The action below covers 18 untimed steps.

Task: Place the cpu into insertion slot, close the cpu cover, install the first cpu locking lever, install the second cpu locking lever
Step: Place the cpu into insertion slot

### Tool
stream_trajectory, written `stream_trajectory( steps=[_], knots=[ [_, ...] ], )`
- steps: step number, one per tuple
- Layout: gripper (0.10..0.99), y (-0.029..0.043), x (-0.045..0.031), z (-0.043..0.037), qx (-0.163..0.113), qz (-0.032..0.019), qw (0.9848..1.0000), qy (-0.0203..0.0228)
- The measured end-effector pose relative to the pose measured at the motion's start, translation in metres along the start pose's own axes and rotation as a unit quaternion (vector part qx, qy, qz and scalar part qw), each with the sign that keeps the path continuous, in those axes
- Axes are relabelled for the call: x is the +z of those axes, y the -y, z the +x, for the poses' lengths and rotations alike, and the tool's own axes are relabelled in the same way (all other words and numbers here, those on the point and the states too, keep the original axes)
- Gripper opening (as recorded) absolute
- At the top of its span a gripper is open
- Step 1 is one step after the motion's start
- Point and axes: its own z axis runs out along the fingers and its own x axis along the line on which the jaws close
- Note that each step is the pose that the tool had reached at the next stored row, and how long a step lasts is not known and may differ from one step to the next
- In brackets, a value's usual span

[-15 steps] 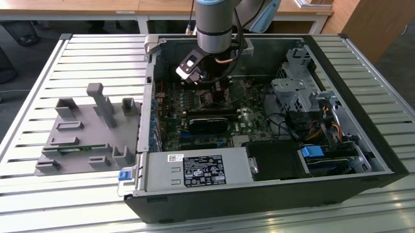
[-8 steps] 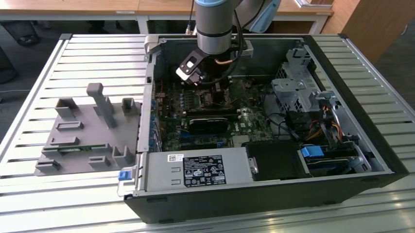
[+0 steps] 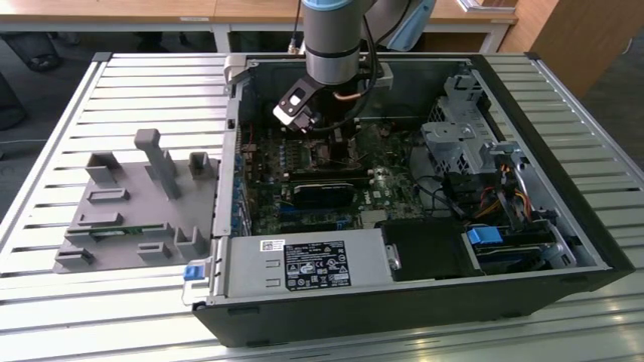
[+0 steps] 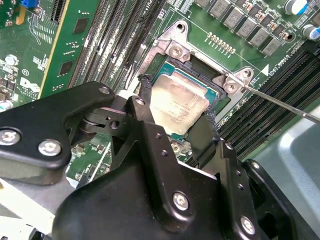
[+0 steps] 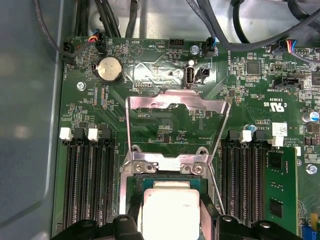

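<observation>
Table: slatted metal top carrying an open computer case, with a grey fixture at the case's 9 o'clock.
Exterior view: robot arm reaches into the case from 12 o'clock.
Second wrist view: gripper jaws wide apart, open around the cpu, which lies in the insertion slot.
First wrist view: cpu cover swung open beyond the slot.

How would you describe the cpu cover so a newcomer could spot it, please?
Inside the open case, find the green board. Between its two banks of long black slots, beside the cpu, the cover is the only thin silvery frame, swung open, board visible through it.
</observation>
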Motion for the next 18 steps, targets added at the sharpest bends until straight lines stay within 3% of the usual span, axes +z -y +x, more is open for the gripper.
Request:
stream_trajectory(
  steps=[3,18],
  knots=[
    [0.671,0.0000,0.0000,0.0000,0.000,0.0001,1.0000,0.0000],
    [0.671,0.0000,0.0001,0.0017,0.000,0.0001,1.0000,-0.0001]
  ],
)
